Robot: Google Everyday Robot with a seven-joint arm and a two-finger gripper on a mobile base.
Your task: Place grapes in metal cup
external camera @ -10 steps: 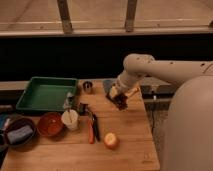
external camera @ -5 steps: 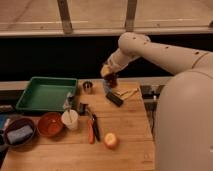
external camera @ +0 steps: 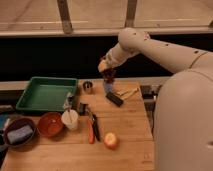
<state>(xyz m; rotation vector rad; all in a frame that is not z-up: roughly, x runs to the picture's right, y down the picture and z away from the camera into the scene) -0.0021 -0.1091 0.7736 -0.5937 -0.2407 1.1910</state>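
My gripper (external camera: 108, 76) hangs above the back of the wooden table (external camera: 130, 130), held by the white arm that reaches in from the right. It is shut on the grapes (external camera: 109, 75), a small dark red bunch lifted off the table. The metal cup (external camera: 87, 86), short and shiny with a dark inside, stands on the table to the left of the gripper and lower, beside the green tray. The grapes are above and to the right of the cup, apart from it.
A green tray (external camera: 45, 93) lies at the back left. A white cup (external camera: 70, 119), a red-orange bowl (external camera: 50, 124) and a dark bowl with a sponge (external camera: 20, 134) stand front left. A black block (external camera: 114, 99), a red-handled tool (external camera: 91, 131) and an apple (external camera: 111, 140) lie mid-table.
The arm has risen from the table with the grapes and swung left, towards the metal cup. The other things have not moved.
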